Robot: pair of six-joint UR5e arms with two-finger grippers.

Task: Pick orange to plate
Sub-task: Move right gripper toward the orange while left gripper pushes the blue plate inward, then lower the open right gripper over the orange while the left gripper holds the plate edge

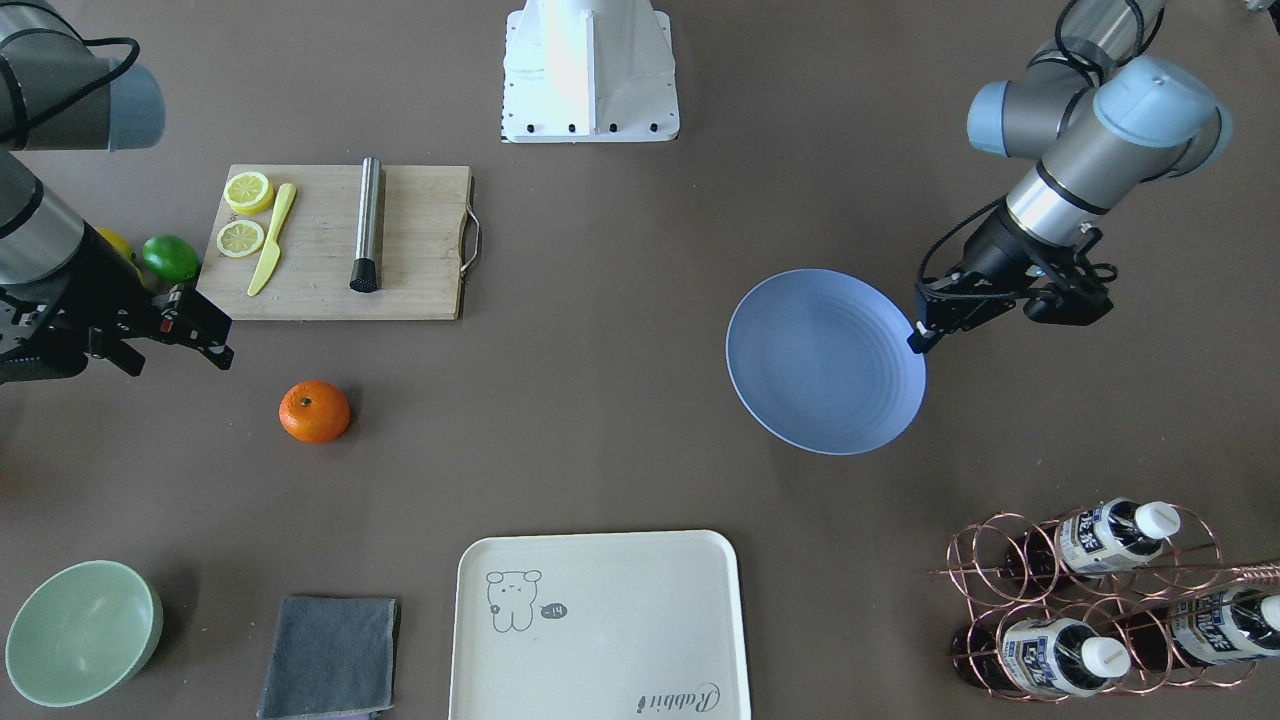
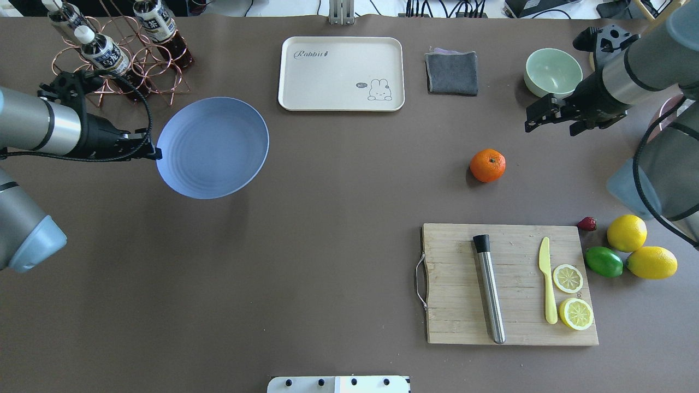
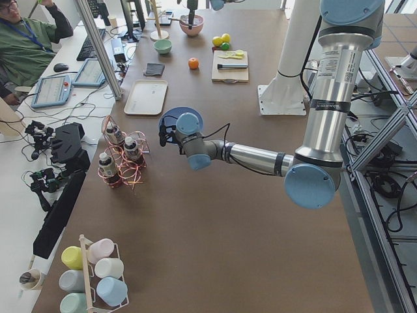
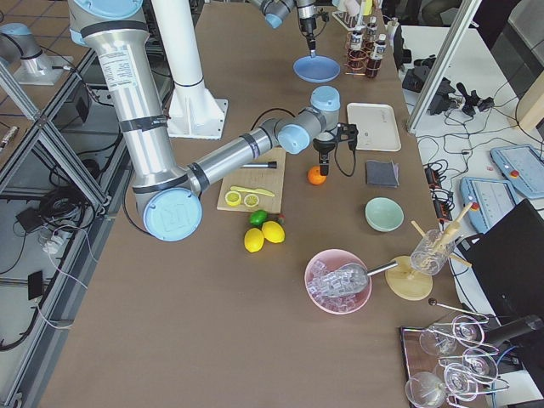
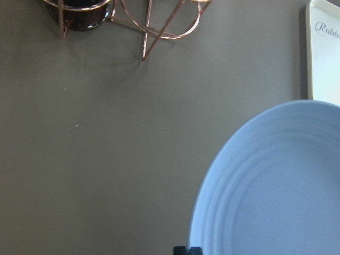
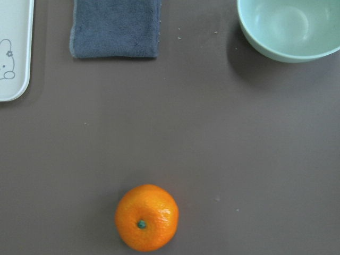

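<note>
Your right end effector [image 2: 554, 121] stands wide near the orange [image 2: 487, 165], apparently ready to grab; left end effector [image 2: 155, 154] pinches the plate [image 2: 213, 147] rim.

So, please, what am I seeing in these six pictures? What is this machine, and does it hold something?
Two robot arms work at one table. Four pictures come from fixed cameras: above, in front, each end. Two come from cameras on the wrists. The left pincer appears to grip the rim of a blue plate. The right pincer is open and empty, near the orange on the table. A cutting board, tray and bowl also lie there.
</note>
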